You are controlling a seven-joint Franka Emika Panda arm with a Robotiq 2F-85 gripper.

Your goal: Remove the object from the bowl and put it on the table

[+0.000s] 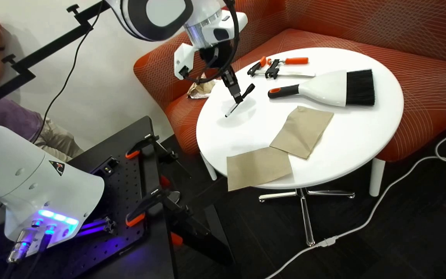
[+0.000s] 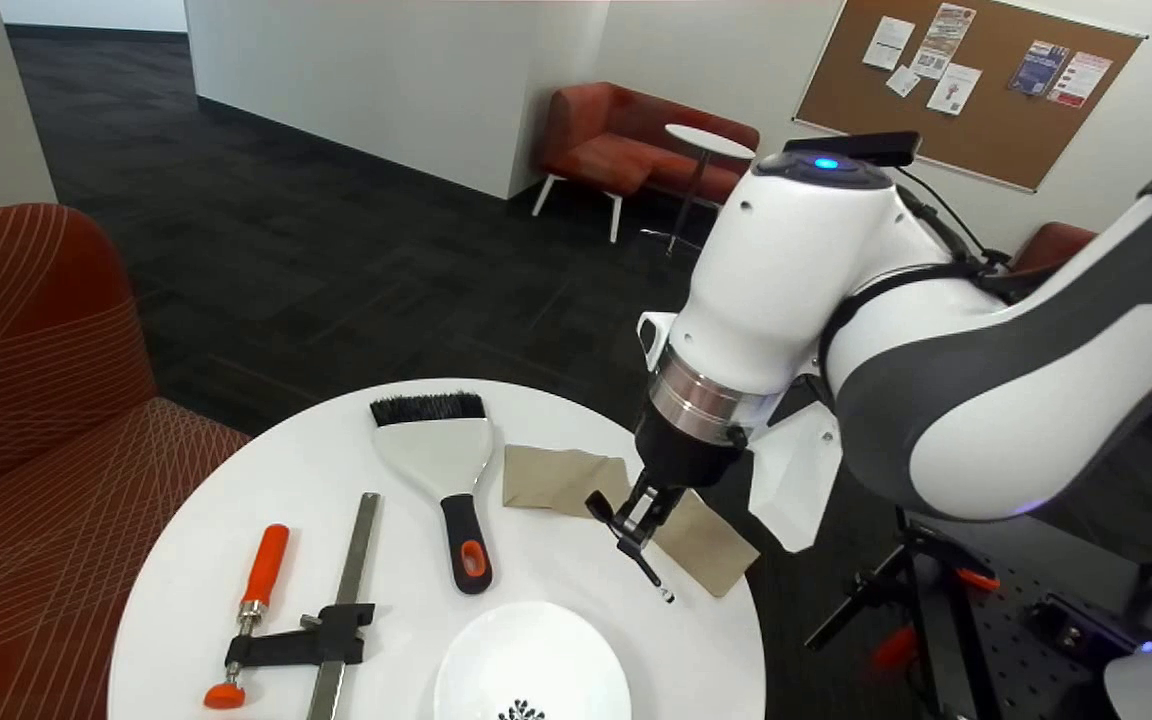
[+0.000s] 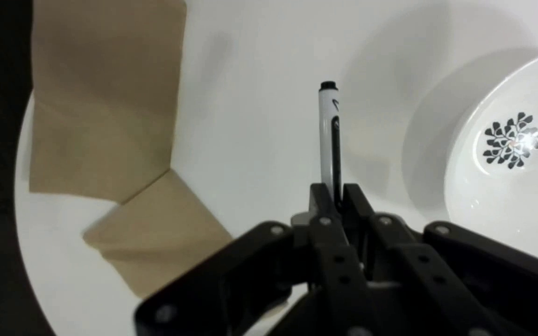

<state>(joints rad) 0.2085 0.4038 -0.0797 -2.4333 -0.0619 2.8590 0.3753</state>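
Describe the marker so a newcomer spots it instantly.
Find the round white table, then the robot's claw above it. The marker is pinched in that claw: slim white barrel, black at both ends. Unlike the bowl, brush, orange-handled clamp and tan squares, it hangs in the air instead of lying on the table.

- In your wrist view, the right edge cuts off the bowl (image 3: 507, 191), and your gripper (image 3: 335, 187) covers one end of the pen (image 3: 329, 135).
- The pen's printing there is too blurred for you to read.
- In an exterior view, the bottom edge crops your table (image 2: 406, 590) and the clamp (image 2: 301, 648).
- You can't read the notices (image 2: 954, 88): too small.
- In an exterior view, the left edge hides part of the person (image 1: 2, 104) from you.
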